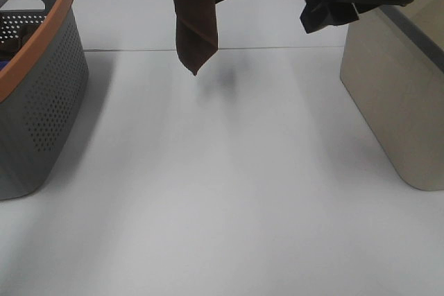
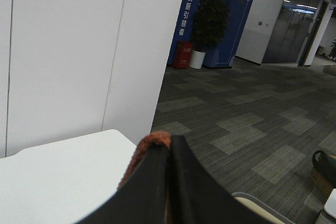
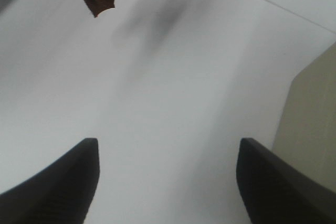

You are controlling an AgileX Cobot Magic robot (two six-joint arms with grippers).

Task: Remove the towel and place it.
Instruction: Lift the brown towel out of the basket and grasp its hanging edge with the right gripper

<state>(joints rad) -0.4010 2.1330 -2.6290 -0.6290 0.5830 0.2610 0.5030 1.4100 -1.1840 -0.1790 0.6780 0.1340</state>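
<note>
Fingers of the left gripper clamp the dark brown towel, which hangs tip-down above the white table, between a gray orange-rimmed basket and a beige bin. Beside the bin, the right gripper hovers, fingers spread wide.

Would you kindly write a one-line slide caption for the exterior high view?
Brown towel hangs above the white table, between a grey basket and a beige bin.
</note>
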